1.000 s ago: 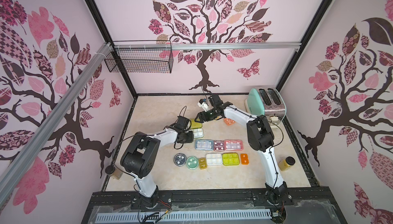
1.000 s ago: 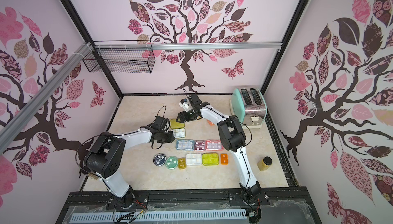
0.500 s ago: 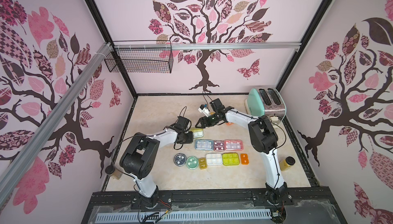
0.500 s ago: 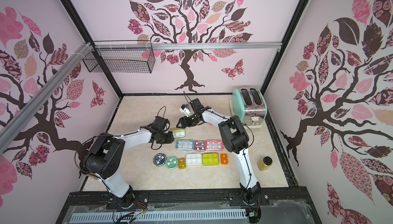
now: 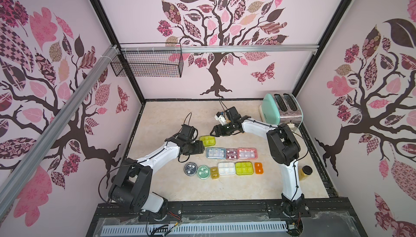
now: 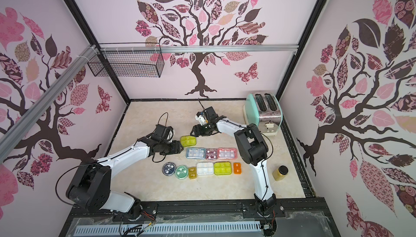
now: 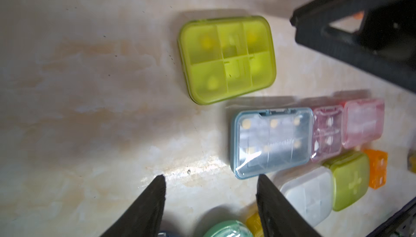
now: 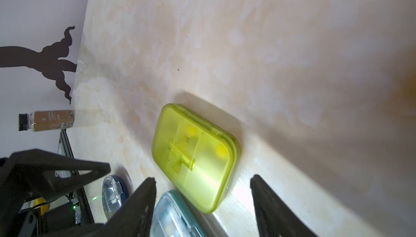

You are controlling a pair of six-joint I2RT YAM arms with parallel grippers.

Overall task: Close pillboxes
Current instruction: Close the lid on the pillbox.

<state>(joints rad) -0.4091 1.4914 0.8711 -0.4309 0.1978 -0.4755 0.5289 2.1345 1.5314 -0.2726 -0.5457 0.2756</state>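
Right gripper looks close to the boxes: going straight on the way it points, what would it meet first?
Probably the lime pillbox: the right wrist view shows it just ahead of the open right gripper, though depth is unclear.

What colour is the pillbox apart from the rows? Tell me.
The pillbox is lime; left wrist view.

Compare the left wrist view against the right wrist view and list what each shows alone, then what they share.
Only the left wrist view shows the pink pillbox, the white pillbox and the orange pillbox. Only the right wrist view shows the brown dark-capped jar standing by the wall. Both show the closed lime pillbox and, next to it, the blue pillbox.
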